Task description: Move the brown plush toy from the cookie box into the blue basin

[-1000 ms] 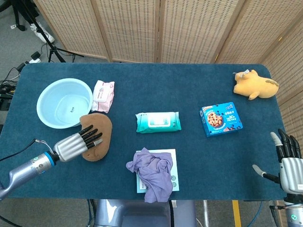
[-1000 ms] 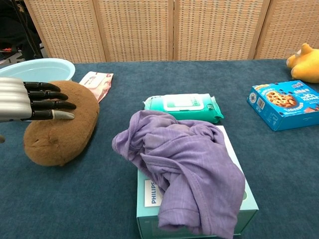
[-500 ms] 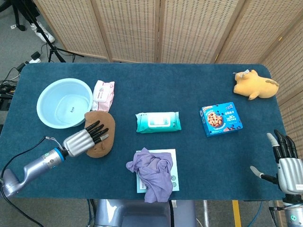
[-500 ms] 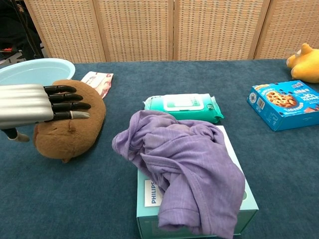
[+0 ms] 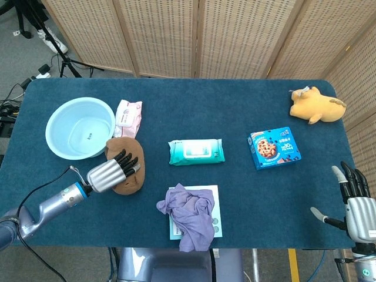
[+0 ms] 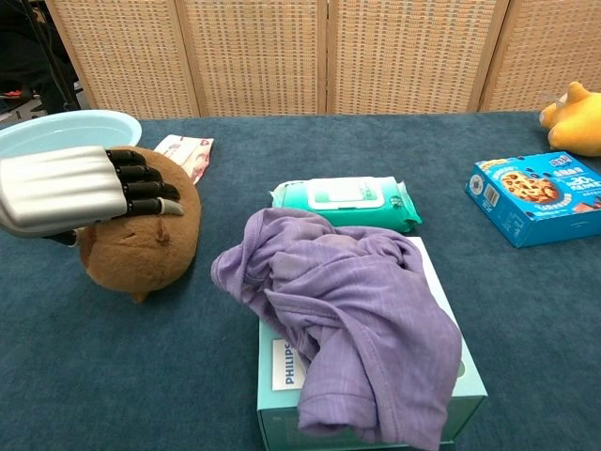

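The brown plush toy (image 5: 120, 144) sits on the blue tablecloth just right of the blue basin (image 5: 59, 117), far from the cookie box (image 5: 275, 148). My left hand (image 5: 111, 172) lies over its near side with the dark fingers curled onto its top, gripping it. In the chest view the toy (image 6: 150, 249) stands bunched up and rounded under the hand (image 6: 75, 188), with the basin (image 6: 56, 130) behind it and the cookie box (image 6: 545, 197) at the right. My right hand (image 5: 355, 202) hangs off the table's near right corner, fingers apart and holding nothing.
A pink wipes pack (image 5: 127, 118) lies right of the basin, beyond the toy. A green wipes pack (image 5: 195, 151) sits mid-table. A purple cloth (image 5: 191, 214) is draped over a Philips box at the front edge. A yellow plush (image 5: 316, 104) rests at the far right.
My left hand slid forward and its fingers curled down over the toy. The toy went from lying flat to bunched up, and shifted slightly toward the pink pack.
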Controlling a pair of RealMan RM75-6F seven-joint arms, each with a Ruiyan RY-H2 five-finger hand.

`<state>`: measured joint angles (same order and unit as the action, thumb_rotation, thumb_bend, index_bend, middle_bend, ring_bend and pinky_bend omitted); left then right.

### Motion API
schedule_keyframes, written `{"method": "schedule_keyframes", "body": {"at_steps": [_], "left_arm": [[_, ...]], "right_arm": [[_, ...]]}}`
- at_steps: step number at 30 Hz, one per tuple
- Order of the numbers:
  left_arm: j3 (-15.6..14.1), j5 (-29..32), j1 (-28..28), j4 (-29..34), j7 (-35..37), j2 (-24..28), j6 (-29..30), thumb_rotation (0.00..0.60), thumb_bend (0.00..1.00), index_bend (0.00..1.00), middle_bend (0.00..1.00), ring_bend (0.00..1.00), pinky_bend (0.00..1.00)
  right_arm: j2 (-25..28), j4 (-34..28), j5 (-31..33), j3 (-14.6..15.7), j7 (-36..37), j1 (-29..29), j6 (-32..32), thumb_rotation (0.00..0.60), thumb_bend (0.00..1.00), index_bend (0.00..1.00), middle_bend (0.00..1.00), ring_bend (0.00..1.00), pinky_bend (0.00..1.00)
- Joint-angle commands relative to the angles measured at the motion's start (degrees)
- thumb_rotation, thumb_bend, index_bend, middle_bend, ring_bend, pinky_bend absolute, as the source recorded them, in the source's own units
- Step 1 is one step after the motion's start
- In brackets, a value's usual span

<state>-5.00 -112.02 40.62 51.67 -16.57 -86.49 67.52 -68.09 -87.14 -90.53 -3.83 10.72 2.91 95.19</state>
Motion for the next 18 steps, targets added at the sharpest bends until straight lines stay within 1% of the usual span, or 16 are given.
{"method": "schedule_keyframes", "body": {"at_steps": [1,5,8,10,18], "left_arm": [[-0.1,0.1,-0.1,-1.9,0.9,-1.0,2.1,0.600,0.45,0.67,0.32,0.38,0.33],[0.2,0.6,0.0,-2.7,1.9,-0.9,3.9,0.600,0.48,0.72,0.37,0.43,0.36],[0.7,1.1,0.3,-2.5,2.5,-0.2,5.3,0.600,0.49,0.73,0.38,0.44,0.37],[1.8,1.7,0.8,-1.6,2.7,1.0,6.8,0.600,0.50,0.74,0.38,0.44,0.37],[3.9,3.1,2.1,3.5,1.1,5.1,8.5,0.600,0.51,0.74,0.38,0.44,0.37]], "right_arm": [[0.0,0.0,0.0,-0.1,0.0,-0.1,-0.1,0.600,0.00,0.00,0.00,0.00,0.00],[0.1,-0.1,0.1,-0.2,0.1,-0.1,-0.3,0.600,0.00,0.00,0.00,0.00,0.00],[0.2,-0.3,0.1,-0.2,0.0,-0.1,-0.5,0.600,0.00,0.00,0.00,0.00,0.00],[0.2,-0.3,0.1,-0.3,0.0,-0.2,-0.5,0.600,0.00,0.00,0.00,0.00,0.00],[0.4,-0.5,0.1,-0.5,0.2,-0.4,-0.5,0.600,0.00,0.00,0.00,0.00,0.00]]}}
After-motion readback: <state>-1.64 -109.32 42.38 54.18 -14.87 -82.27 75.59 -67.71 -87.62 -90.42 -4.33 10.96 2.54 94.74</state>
